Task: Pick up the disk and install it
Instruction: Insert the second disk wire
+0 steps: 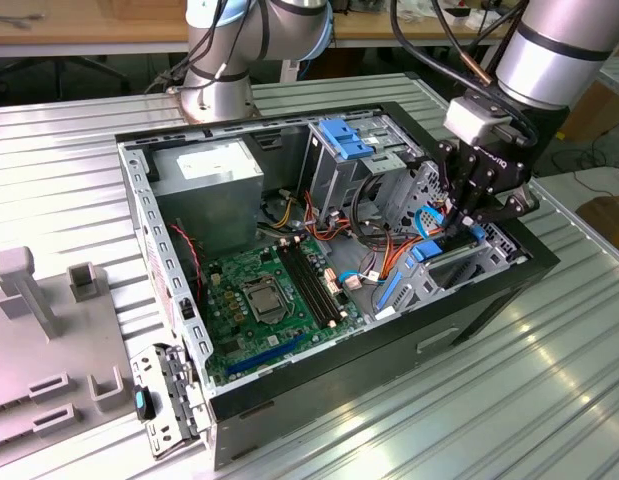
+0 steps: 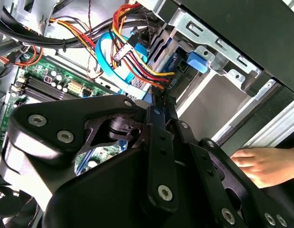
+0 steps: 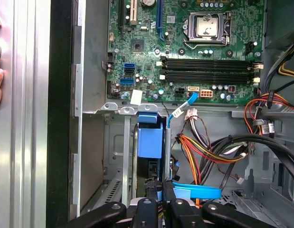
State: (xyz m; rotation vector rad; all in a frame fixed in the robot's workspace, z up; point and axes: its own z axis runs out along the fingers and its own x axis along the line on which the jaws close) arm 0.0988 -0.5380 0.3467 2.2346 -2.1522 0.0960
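I have the black linkage claw (image 1: 467, 222) lowered into the drive bay at the front corner of the open black-and-grey computer case (image 1: 224, 445), which lies on its side on the ribbed metal worktop (image 1: 549, 400). In the first wrist view its fingers (image 3: 150, 190) stand nearly together, pinched on the edge of the flat dark grey disk in its bright blue plastic carrier (image 3: 150, 141), which sits edge-on in the bay slot between grey sheet-metal walls.

Handling judgement: the disk is rigid and moderately heavy for its size, and sensitive to shock. The plastic rails are smooth and can flex, so I judge the firm end edge the right hold. It should not be forced against the bay walls.

Obstructions: a bundle of orange, red and yellow power wires (image 3: 208, 149) and a flat blue data cable (image 3: 196, 192) lie just beside the claw and crowd the slot. The green motherboard (image 3: 184, 57) lies beyond the bay. A person's hand (image 2: 263, 164) rests on the worktop outside the case wall, near the claw.
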